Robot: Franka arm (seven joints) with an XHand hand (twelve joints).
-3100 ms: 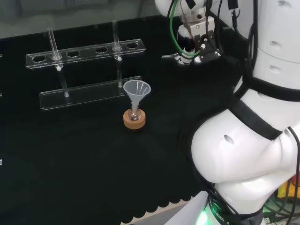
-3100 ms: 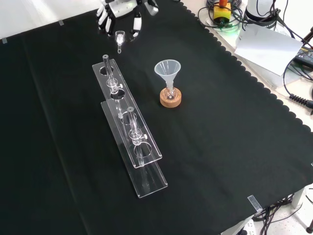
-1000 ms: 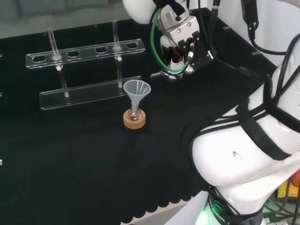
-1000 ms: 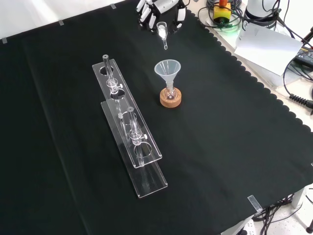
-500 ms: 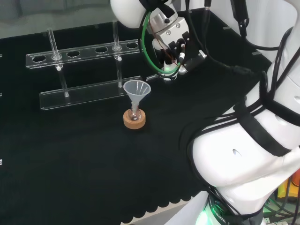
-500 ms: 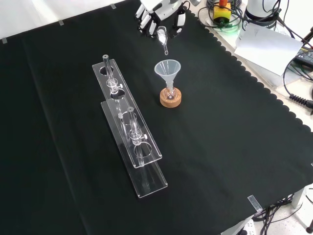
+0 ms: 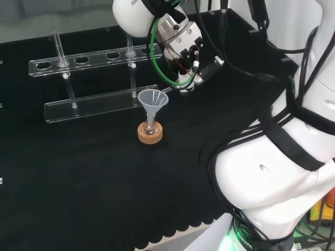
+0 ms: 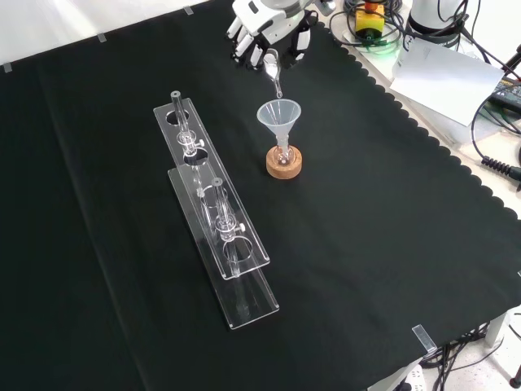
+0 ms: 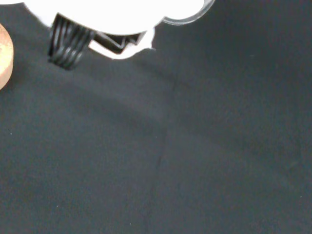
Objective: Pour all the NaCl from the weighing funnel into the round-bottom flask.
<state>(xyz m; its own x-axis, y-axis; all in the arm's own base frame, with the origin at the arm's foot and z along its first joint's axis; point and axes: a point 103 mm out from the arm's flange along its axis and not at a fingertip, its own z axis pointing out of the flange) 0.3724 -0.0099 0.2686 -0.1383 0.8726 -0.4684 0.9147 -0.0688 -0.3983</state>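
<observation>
A small round-bottom flask [image 8: 282, 154] stands on a cork ring [image 8: 284, 164] in the middle of the cloth, with a clear funnel [image 8: 279, 116] in its neck. The same funnel [image 7: 152, 99] and cork ring [image 7: 149, 133] appear in the head view. The hand [image 8: 269, 23] is shut on a clear weighing funnel [image 8: 272, 67], tilted with its spout down. The spout tip sits just above the funnel's far rim in the front view. In the head view the hand [image 7: 183, 47] is just right of and above the funnel. The cork ring's edge [image 9: 4, 56] shows in the wrist view.
A clear plastic test-tube rack [image 8: 213, 208] with two glass tubes stands left of the flask in the front view; this rack [image 7: 94, 78] lies behind the flask in the head view. The arm's white links [image 7: 293, 157] take up the head view's right. Cables and papers [image 8: 448, 73] lie off the cloth.
The hand has carried the weighing funnel from the cloth's far edge towards the flask. Its spout has come to the funnel's rim and tilted steeper.
</observation>
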